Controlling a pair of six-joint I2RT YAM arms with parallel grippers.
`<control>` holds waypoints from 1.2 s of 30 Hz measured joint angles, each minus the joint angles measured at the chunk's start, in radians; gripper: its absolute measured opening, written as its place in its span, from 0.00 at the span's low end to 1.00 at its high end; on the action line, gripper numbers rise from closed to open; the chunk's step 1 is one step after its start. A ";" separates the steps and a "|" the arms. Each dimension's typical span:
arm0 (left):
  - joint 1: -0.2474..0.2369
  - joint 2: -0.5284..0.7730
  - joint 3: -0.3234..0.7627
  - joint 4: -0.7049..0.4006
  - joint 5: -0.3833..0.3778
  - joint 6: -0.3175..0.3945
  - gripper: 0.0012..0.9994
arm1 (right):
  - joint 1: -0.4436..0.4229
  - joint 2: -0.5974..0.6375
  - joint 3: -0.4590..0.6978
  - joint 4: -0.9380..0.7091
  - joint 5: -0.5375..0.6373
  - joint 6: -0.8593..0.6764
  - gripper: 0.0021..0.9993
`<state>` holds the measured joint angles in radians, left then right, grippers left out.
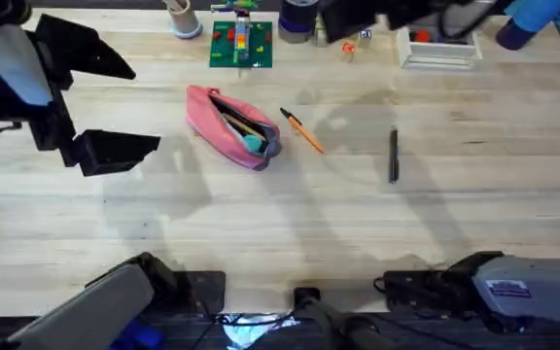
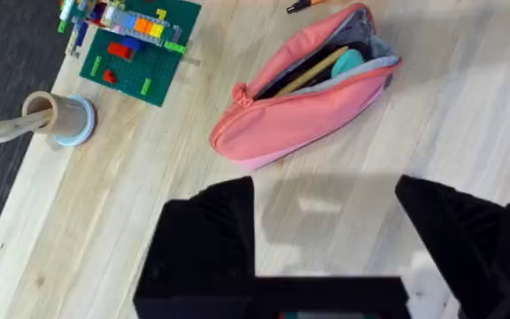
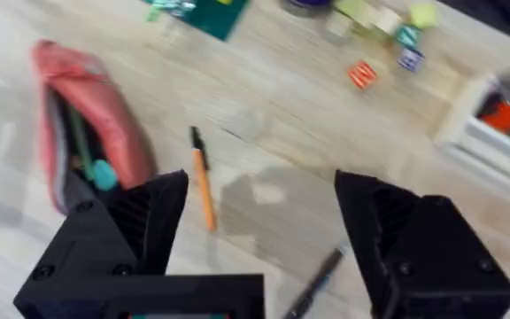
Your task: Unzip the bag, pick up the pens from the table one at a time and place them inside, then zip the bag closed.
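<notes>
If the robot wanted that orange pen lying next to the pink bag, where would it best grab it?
Probably around the middle of the orange pen, coming straight down from above. It lies flat and slanted on the table, apart from the bag, so the open right gripper would turn its fingers across the thin barrel. Gripping the middle should keep the pen from tipping when lifted.

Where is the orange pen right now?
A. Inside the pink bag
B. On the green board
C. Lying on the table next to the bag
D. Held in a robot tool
C: the orange pen lies flat on the table, just beside the open bag.
</notes>
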<state>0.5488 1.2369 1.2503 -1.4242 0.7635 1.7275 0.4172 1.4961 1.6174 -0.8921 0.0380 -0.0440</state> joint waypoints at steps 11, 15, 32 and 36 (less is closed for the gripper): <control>0.000 0.000 0.000 0.000 0.000 0.000 0.99 | -0.166 -0.169 -0.258 0.059 0.011 0.030 1.00; 0.000 0.000 0.000 0.000 0.000 0.000 0.99 | -0.167 -0.217 -0.337 0.066 0.047 0.073 1.00; 0.000 0.000 0.000 0.000 0.000 0.000 0.99 | -0.198 -0.230 -0.486 0.020 0.172 0.446 1.00; 0.000 0.000 0.000 0.000 0.000 0.000 0.99 | -0.246 -0.229 -0.526 0.049 0.176 0.515 1.00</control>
<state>0.5488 1.2369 1.2503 -1.4242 0.7635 1.7271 0.1717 1.2676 1.0909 -0.8429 0.2139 0.4706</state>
